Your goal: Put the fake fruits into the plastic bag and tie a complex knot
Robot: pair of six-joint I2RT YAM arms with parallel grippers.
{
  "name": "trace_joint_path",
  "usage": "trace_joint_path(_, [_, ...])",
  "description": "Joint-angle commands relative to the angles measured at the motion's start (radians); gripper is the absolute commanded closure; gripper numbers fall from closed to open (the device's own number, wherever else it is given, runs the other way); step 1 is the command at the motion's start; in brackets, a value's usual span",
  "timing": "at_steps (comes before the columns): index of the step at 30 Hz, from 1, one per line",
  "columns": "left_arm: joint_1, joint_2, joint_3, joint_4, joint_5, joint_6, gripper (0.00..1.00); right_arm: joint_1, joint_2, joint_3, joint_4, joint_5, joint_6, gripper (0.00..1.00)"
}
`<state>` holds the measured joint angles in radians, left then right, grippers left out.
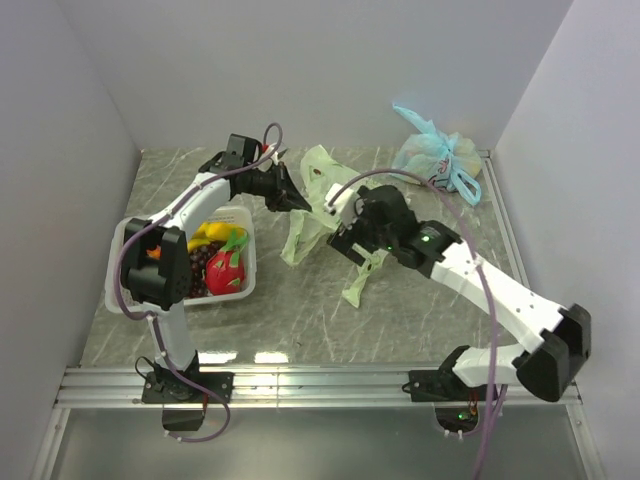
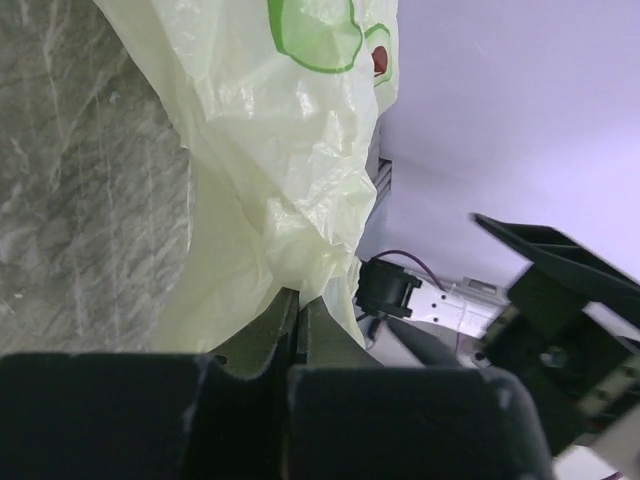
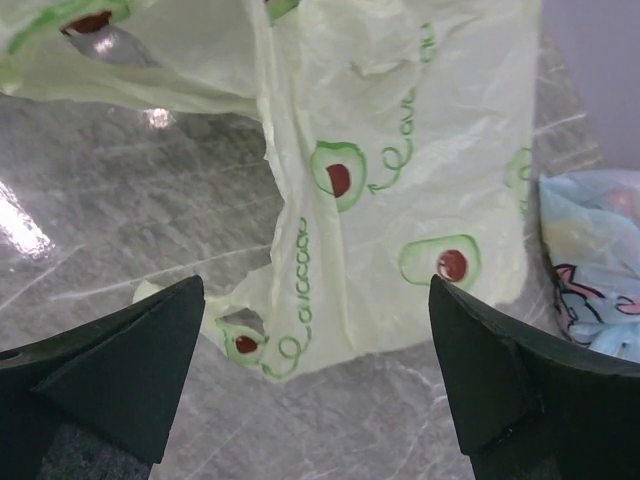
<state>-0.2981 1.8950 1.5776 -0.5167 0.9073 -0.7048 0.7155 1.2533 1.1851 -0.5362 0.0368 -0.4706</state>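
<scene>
we see the plastic bag (image 1: 318,178) at the frame centre, its edge pinched in the clenched left gripper (image 1: 300,204). the right gripper (image 3: 315,290) stands released, jaws wide, facing the bag. the fake fruits (image 1: 224,268) lie in the white basket (image 1: 251,262) at middle left.

I am working in what looks like a robotics lab cell: plain white panels (image 1: 300,60) box in a grey marble-patterned tabletop (image 1: 300,310), with my left arm (image 1: 178,335) and right arm (image 1: 500,300) bolted to an aluminium rail (image 1: 320,385) along the frame's bottom.
</scene>
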Motion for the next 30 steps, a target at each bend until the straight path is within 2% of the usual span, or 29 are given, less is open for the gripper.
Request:
trace_joint_path(1, [-0.003, -0.056, -0.011, 0.027, 0.05, -0.033, 0.97, 0.032, 0.075, -0.016, 0.088, 0.071, -0.016, 0.0])
trace_joint_path(5, [-0.003, -0.069, -0.028, 0.032, 0.059, -0.032, 0.96, 0.035, 0.164, -0.021, 0.117, 0.075, -0.008, 0.0])
trace_joint_path(8, [-0.003, -0.07, -0.036, 0.044, 0.103, -0.038, 0.97, 0.022, 0.212, -0.074, 0.197, 0.133, -0.049, 0.02])
trace_joint_path(10, [-0.003, -0.074, -0.037, 0.05, 0.122, -0.025, 0.95, -0.004, 0.242, -0.052, 0.171, 0.115, -0.043, 0.22])
trace_joint_path(11, [-0.003, -0.077, -0.037, 0.047, 0.136, -0.015, 0.93, -0.013, 0.247, -0.035, 0.148, 0.097, -0.034, 0.44])
trace_joint_path(12, [-0.001, -0.08, -0.034, 0.04, 0.134, 0.005, 0.91, -0.025, 0.251, 0.002, 0.125, 0.074, -0.011, 0.58])
trace_joint_path(13, [-0.001, -0.082, -0.027, 0.029, 0.133, 0.014, 0.79, -0.054, 0.253, 0.024, 0.076, 0.04, -0.002, 0.71])
trace_joint_path(15, [0.011, -0.088, -0.013, 0.015, 0.104, 0.024, 0.67, -0.089, 0.248, 0.083, 0.03, -0.07, 0.048, 1.0])
trace_joint_path(17, [0.033, -0.094, 0.016, 0.017, 0.078, 0.027, 0.51, -0.167, 0.247, 0.135, -0.05, -0.182, 0.094, 1.0])
trace_joint_path(18, [0.069, -0.099, 0.03, 0.027, 0.046, 0.027, 0.42, -0.197, 0.248, 0.192, -0.073, -0.324, 0.166, 1.0])
trace_joint_path(19, [0.092, -0.105, 0.057, 0.036, 0.035, 0.025, 0.33, -0.227, 0.248, 0.221, -0.109, -0.401, 0.208, 1.0])
trace_joint_path(22, [0.194, -0.143, 0.105, 0.104, -0.014, 0.01, 0.11, -0.352, 0.273, 0.335, -0.155, -0.757, 0.392, 1.0])
trace_joint_path(24, [0.255, -0.186, 0.12, 0.13, -0.033, 0.018, 0.04, -0.407, 0.297, 0.379, -0.15, -0.941, 0.552, 1.0])
trace_joint_path(25, [0.27, -0.201, 0.127, 0.145, -0.06, 0.024, 0.01, -0.421, 0.299, 0.377, -0.096, -0.977, 0.614, 1.0])
trace_joint_path(27, [0.296, -0.253, 0.128, 0.135, -0.094, 0.066, 0.01, -0.448, 0.29, 0.326, -0.016, -1.027, 0.808, 1.0])
trace_joint_path(30, [0.297, -0.327, 0.099, 0.09, -0.169, 0.148, 0.01, -0.458, 0.268, 0.242, 0.116, -1.062, 0.994, 1.0])
